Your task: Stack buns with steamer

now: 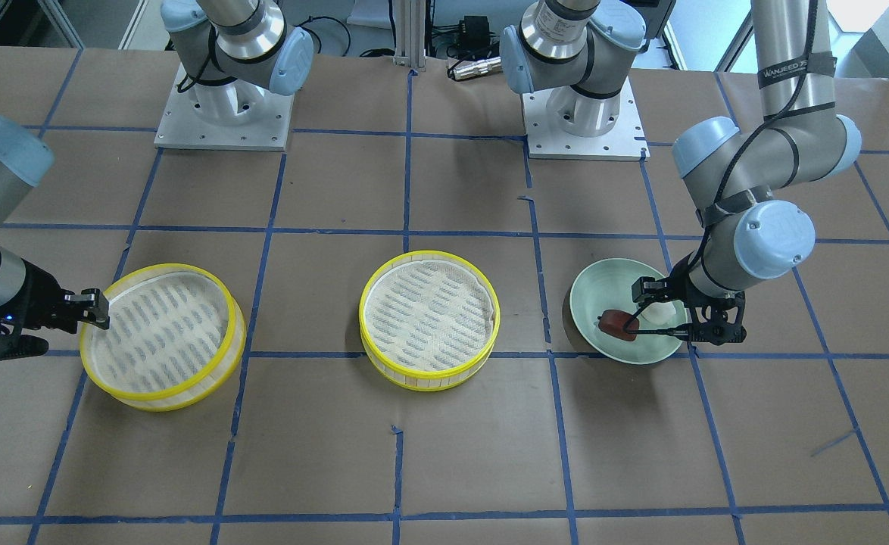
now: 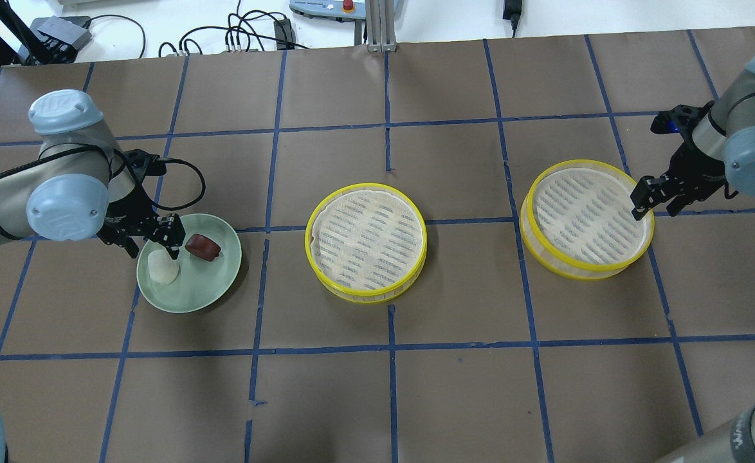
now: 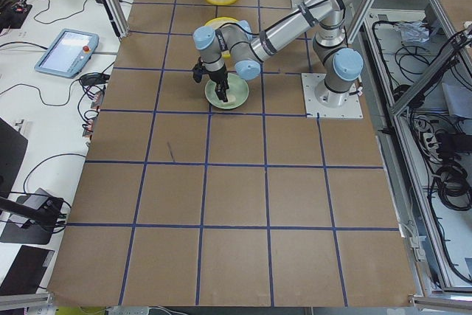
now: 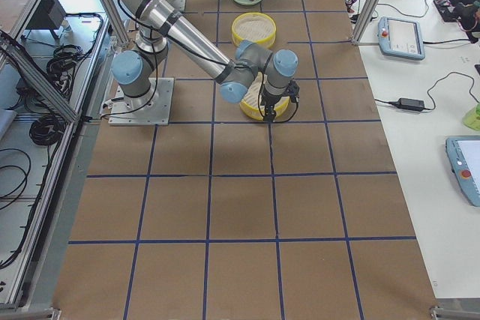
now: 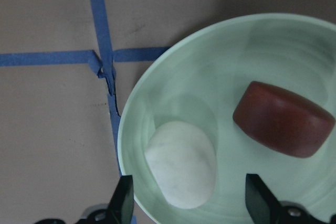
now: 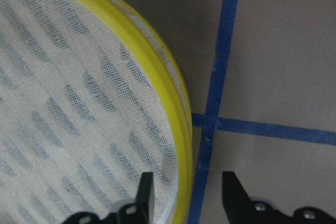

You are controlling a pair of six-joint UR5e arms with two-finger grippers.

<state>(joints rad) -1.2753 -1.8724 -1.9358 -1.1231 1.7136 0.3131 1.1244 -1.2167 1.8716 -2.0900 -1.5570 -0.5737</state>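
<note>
The buns lie side by side, a little apart, on a pale green plate at the robot's left end of the counter: the white bun is near the rim and the reddish-brown bun is further in. Neither is in a steamer yet. The left jaws hang over the plate, spread wide and holding nothing. In the wrist view the white bun lies roughly between the two tips, which suggests it is the one lined up for the first pick. The spread looks ample for it, so a descent and a close seem to be what is needed. The middle steamer tray stands empty and open-topped just beside the plate, a likely place for the bun to go. At the other end, the right jaws are also open and empty. They straddle the yellow rim of the far steamer tray, one tip over the mesh and one outside the wall. That placing reads as preparation to pinch the wall and carry this tray over for stacking.
</note>
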